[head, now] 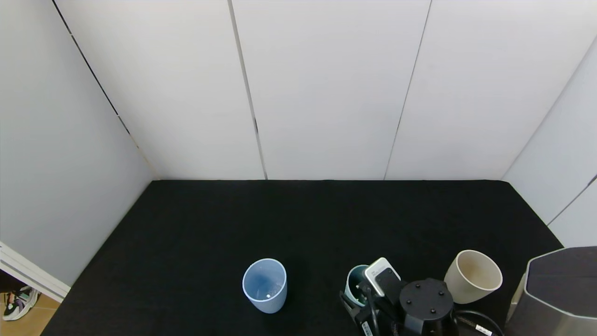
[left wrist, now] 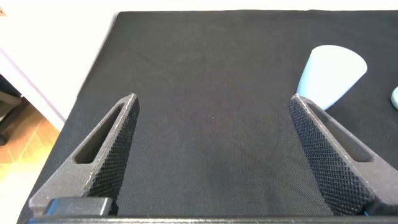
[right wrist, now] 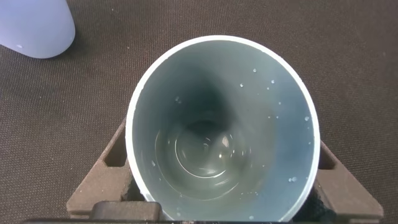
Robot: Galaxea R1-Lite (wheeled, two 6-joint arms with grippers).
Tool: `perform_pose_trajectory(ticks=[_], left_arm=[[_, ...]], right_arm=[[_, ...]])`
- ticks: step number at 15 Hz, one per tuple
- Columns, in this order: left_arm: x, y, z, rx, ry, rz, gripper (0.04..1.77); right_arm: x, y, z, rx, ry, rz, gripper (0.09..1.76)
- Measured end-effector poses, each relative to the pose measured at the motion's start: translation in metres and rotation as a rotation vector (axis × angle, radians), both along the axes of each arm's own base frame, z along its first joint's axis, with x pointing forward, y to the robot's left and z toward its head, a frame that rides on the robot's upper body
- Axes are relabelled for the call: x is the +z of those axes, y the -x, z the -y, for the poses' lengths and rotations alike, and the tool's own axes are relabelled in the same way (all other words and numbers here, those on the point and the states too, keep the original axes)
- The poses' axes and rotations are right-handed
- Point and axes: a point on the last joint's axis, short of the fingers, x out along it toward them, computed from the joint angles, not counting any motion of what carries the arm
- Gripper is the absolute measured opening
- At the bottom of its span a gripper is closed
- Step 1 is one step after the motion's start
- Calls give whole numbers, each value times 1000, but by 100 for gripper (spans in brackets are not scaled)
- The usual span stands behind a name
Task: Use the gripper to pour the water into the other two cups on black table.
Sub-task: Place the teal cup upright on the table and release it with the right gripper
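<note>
Water [right wrist: 205, 152] sits in upright teal-green plastic cup [head: 356, 284] clamped by right gripper [head: 368, 291]; wide cream-beige cup [head: 473, 276] slightly farther than tall light-blue cup [head: 265, 285]; left gripper [left wrist: 214, 155] spread, idle.

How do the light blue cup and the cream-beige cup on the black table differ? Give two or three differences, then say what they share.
The light blue cup is narrower and straighter-sided; the cream-beige cup is wider and tapers toward its base. The blue cup stands alone left of the right pincer; the beige cup stands to that pincer's right, beside the grey arm casing. Both are handleless, upright and open-topped on the black table.
</note>
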Motion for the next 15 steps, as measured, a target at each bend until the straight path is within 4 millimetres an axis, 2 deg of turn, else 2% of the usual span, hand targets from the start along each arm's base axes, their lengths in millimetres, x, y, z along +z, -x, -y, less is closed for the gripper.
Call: perform_pose_trajectory(ticks=[2, 10, 13, 15], left_arm=[[0, 0, 0, 0, 0, 0, 172], [0, 0, 0, 0, 0, 0, 172], [0, 0, 0, 0, 0, 0, 172], [0, 0, 0, 0, 0, -1, 172]], right_arm=[[-2, -2, 2, 3, 20, 5, 122], [-4, -6, 4, -29, 30, 19, 152], [0, -6, 6, -32, 31, 19, 158], [11, -5, 6, -30, 6, 43, 161]])
